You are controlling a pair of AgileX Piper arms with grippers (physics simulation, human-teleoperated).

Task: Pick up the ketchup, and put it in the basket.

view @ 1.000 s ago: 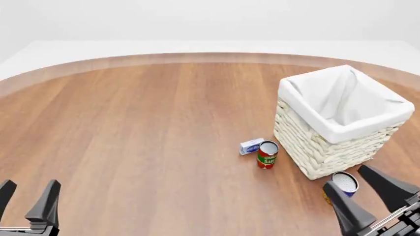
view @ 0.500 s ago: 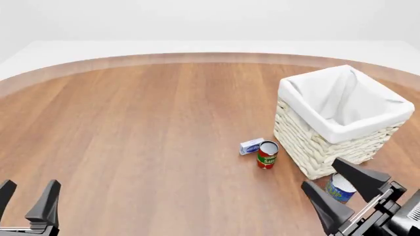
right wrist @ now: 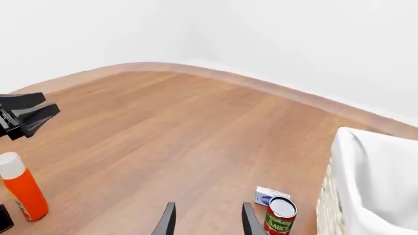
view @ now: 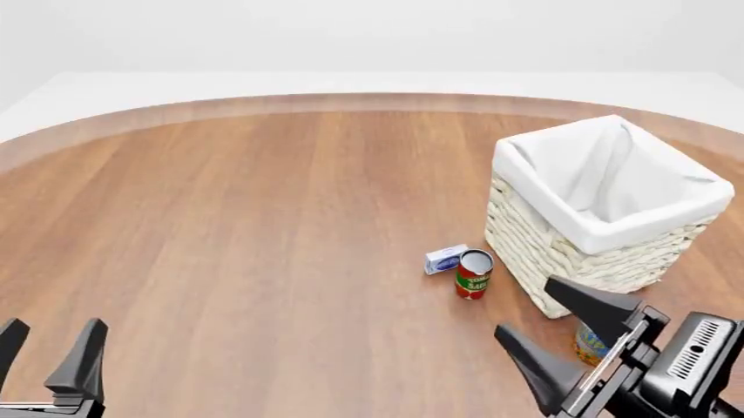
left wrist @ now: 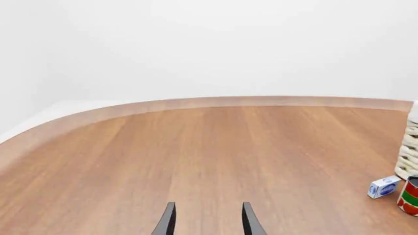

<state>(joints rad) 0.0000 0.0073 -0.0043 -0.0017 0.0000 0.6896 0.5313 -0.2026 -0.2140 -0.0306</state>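
ketchup [right wrist: 23, 192] upright, well apart from right claw [right wrist: 205, 220]

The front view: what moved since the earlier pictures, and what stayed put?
The right end effector swung leftward across the near edge of the table, open and holding nothing, and now partly hides the blue-and-white can beside the basket. The left end effector, the red-and-green can and the small blue-and-white box stayed where they were.
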